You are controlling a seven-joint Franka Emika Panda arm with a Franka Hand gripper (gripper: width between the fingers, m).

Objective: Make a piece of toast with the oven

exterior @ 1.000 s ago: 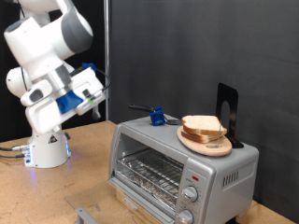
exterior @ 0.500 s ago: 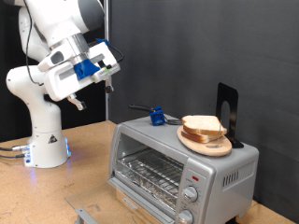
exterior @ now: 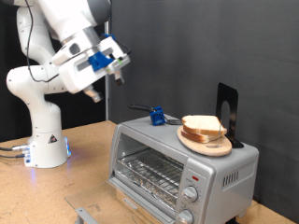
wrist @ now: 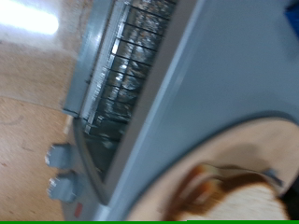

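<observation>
Arm: white Franka arm, raised at the exterior view's upper left, well apart from the oven.
Gripper: white-and-blue two-finger gripper [exterior: 116, 65], hanging in the air above and to the exterior view's left of the oven top; it touches nothing. The jaws stand wide apart.
Toast: two stacked flat pale-cream slices of bread with tan-brown crust [exterior: 203, 125], lying on a round wooden plate [exterior: 206, 143]; not yet in the oven.
Plate position: on the oven's roof, towards the exterior view's right; the wrist view shows its rim close to the roof's front edge.
Oven: small boxy silver-grey toaster oven [exterior: 149, 140] with wire rack and round knobs, standing on the wooden surface [exterior: 84, 173].
Other items: blue-handled tool [exterior: 157, 117] on the roof beside the plate; black upright stand [exterior: 226, 110] behind the plate.
Risk: a low or off-centre approach could nudge the plate, sliding it and the slices off the smooth roof; the blue tool could also be knocked.
</observation>
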